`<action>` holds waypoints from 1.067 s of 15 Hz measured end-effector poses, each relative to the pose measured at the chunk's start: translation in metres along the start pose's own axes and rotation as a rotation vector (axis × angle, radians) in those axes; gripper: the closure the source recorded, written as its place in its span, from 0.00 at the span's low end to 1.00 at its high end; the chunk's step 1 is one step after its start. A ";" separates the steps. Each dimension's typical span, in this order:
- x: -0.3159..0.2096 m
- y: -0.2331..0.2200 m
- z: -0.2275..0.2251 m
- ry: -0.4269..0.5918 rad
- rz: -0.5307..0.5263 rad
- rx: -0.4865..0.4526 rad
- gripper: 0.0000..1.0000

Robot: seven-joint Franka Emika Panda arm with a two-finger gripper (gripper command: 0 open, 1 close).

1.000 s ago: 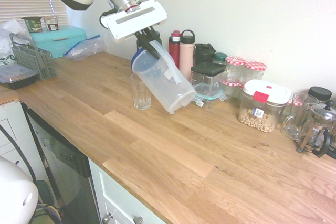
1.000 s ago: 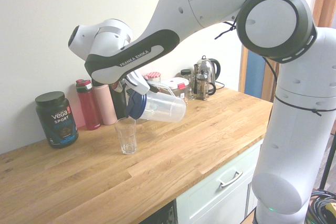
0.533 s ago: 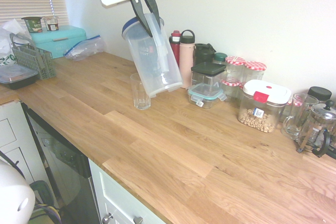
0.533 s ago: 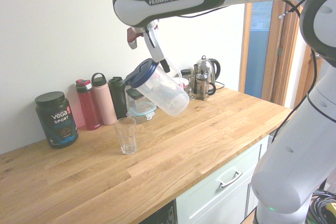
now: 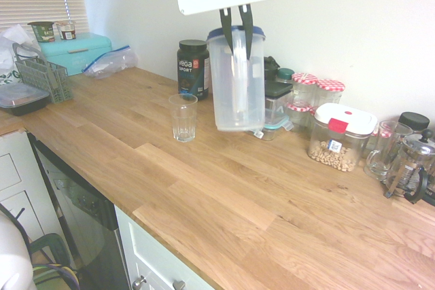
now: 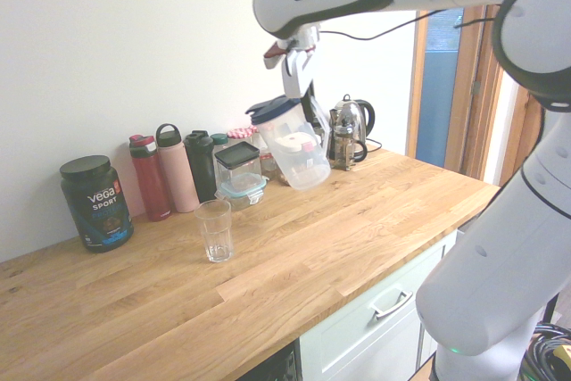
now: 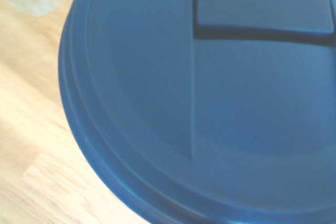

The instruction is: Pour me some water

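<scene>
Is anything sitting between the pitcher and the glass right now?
Nothing visible does. The gripper holds the pitcher upright in the air, off to one side of the glass. Only bare countertop lies between them. The jars and bottles stand behind, along the wall.

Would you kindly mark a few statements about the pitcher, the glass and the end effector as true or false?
1. The end effector holds the pitcher off the counter. True.
2. The pitcher is tipped over the glass, pouring. False: it hangs nearly upright, to one side of the glass.
3. The pitcher has a blue lid. True.
4. The glass lies on its side. False: it stands upright on the counter.
5. The Vega tub stands against the wall. True.
</scene>
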State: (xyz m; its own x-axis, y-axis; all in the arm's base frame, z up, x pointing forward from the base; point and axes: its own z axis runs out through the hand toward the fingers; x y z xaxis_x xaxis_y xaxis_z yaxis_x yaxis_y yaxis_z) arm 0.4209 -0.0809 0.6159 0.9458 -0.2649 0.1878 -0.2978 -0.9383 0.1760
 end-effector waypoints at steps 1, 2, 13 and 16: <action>-0.010 0.019 0.015 0.005 0.053 0.017 1.00; -0.019 0.036 0.032 0.014 0.108 0.039 1.00; -0.035 0.089 0.139 0.197 0.542 0.166 1.00; -0.039 0.084 0.146 0.162 0.532 0.156 1.00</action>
State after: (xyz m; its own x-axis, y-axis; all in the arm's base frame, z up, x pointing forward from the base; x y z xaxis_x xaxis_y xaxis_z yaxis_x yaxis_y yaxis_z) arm 0.3782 -0.1816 0.4826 0.6358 -0.6833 0.3590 -0.6925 -0.7104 -0.1258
